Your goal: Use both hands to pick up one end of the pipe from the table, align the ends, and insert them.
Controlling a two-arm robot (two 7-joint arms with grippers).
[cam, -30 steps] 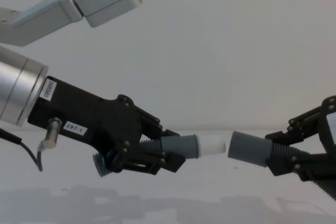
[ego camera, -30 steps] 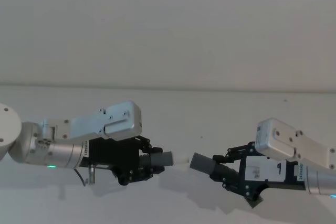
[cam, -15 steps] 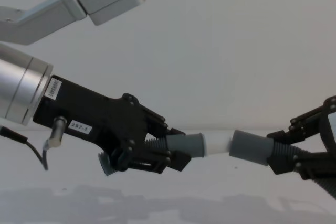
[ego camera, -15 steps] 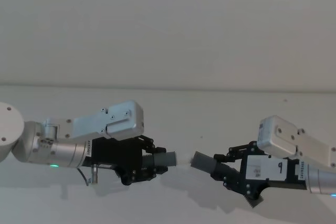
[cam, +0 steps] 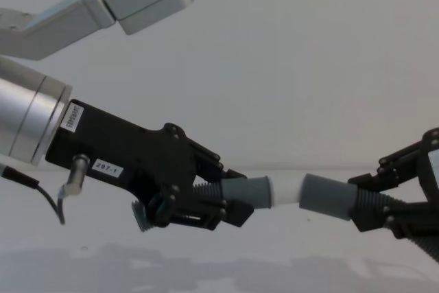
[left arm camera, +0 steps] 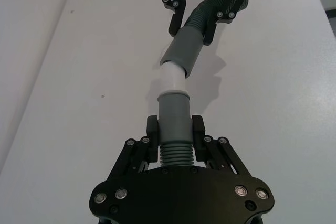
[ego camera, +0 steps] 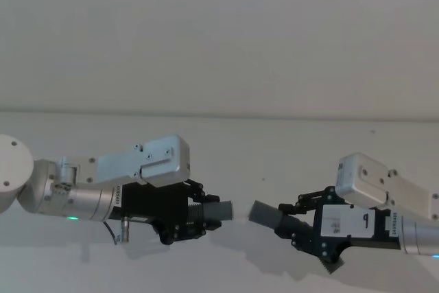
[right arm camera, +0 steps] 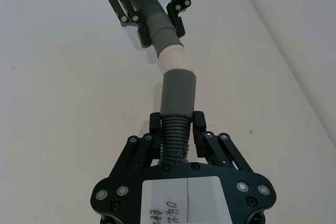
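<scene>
chest view, left claw (cam: 226,204) clamping pipe (cam: 247,191)

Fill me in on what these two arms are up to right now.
Each gripper holds one grey hose piece above the white table. The left gripper grips the piece with the whitish tip; the right gripper grips the piece with the open grey cuff. The two ends face each other, and the tip sits at the cuff's mouth, apparently just starting in, with most of it exposed. The pieces meet at a slight angle.
</scene>
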